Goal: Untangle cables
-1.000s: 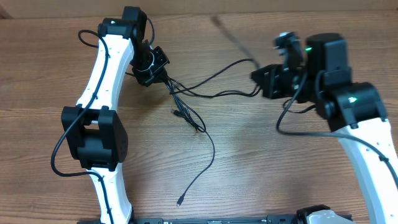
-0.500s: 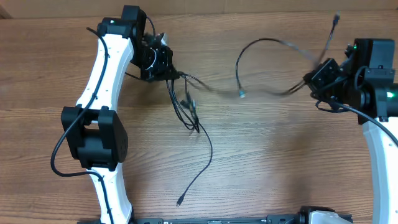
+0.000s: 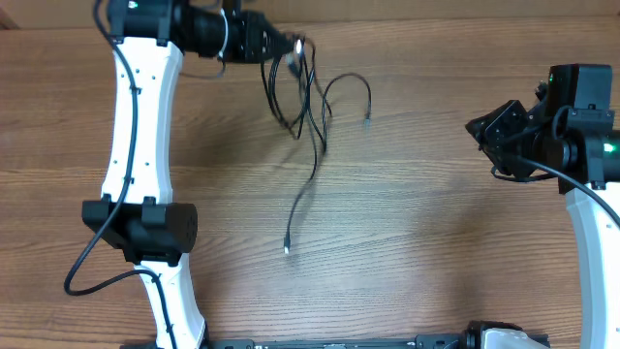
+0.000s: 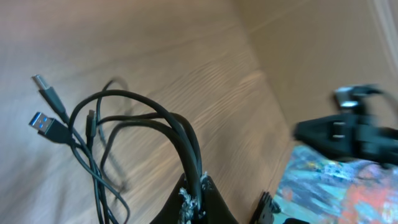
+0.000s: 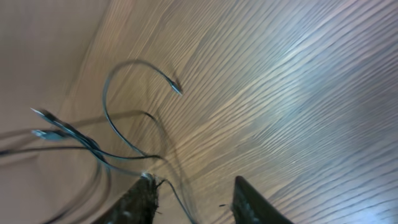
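A wood-grain table (image 3: 417,252) — and, in the left wrist view, a blurred multicoloured patch (image 4: 339,186).

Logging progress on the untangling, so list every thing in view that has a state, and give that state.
left gripper: shut on the cables, pinching several strands together.
right gripper: open, nothing between its fingers, well apart from the cables.
cables: bunched in crossing loops by the left gripper, not separated; one long end trails free across the table.
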Action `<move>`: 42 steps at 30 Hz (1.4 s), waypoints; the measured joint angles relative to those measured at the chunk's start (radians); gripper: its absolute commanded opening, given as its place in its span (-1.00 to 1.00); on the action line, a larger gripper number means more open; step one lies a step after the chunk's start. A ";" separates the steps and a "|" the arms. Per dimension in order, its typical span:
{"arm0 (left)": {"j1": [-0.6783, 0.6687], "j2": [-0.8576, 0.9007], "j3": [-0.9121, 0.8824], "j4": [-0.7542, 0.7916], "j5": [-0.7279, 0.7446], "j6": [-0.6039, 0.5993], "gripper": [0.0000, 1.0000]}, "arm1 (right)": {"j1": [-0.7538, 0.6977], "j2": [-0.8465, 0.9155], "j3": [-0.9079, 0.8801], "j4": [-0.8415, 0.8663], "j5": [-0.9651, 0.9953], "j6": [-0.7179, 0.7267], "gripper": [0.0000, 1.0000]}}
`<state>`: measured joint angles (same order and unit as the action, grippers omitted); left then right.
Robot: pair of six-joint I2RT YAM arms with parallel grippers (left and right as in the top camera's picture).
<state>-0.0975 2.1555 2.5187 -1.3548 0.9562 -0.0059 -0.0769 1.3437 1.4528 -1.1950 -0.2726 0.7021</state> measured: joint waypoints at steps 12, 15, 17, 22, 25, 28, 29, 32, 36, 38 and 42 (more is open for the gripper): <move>-0.014 -0.005 0.207 -0.032 0.130 0.146 -0.92 | 0.098 0.002 0.000 0.127 -0.247 -0.082 0.36; -0.029 -0.005 0.207 -0.037 0.145 0.158 -0.92 | 0.154 0.013 0.000 0.175 -0.266 -0.091 0.41; -0.034 -0.005 0.207 -0.037 0.169 0.159 -0.92 | 0.199 0.030 0.000 0.198 -0.276 -0.094 0.43; -0.040 -0.005 0.207 -0.037 0.214 0.108 -0.92 | 0.294 0.103 0.000 0.277 -0.289 -0.100 0.55; -0.040 -0.005 0.207 -0.042 0.230 0.081 -0.92 | 0.344 0.164 0.000 0.359 -0.292 -0.100 0.59; -0.043 -0.005 0.207 -0.056 0.258 0.063 -0.92 | 0.388 0.226 0.000 0.457 -0.294 -0.099 0.59; -0.045 -0.005 0.207 -0.059 0.264 0.060 -0.92 | 0.400 0.246 0.000 0.488 -0.296 -0.099 0.58; -0.053 -0.005 0.207 -0.060 0.282 0.057 -0.92 | 0.432 0.309 0.002 0.539 -0.288 -0.099 0.59; -0.054 -0.005 0.207 -0.062 0.288 0.056 -0.92 | 0.461 0.407 0.009 0.505 -0.225 -0.083 0.91; -0.053 -0.005 0.207 -0.064 0.288 0.056 -0.92 | 0.468 0.471 0.012 0.459 -0.198 -0.076 1.00; -0.054 -0.001 0.203 -0.084 0.232 0.056 -0.92 | 0.473 0.558 0.036 0.347 -0.183 -0.072 1.00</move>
<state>-0.1513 2.1544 2.7216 -1.4387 1.1885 0.0502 0.3958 1.9022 1.4891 -0.8478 -0.4557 0.6304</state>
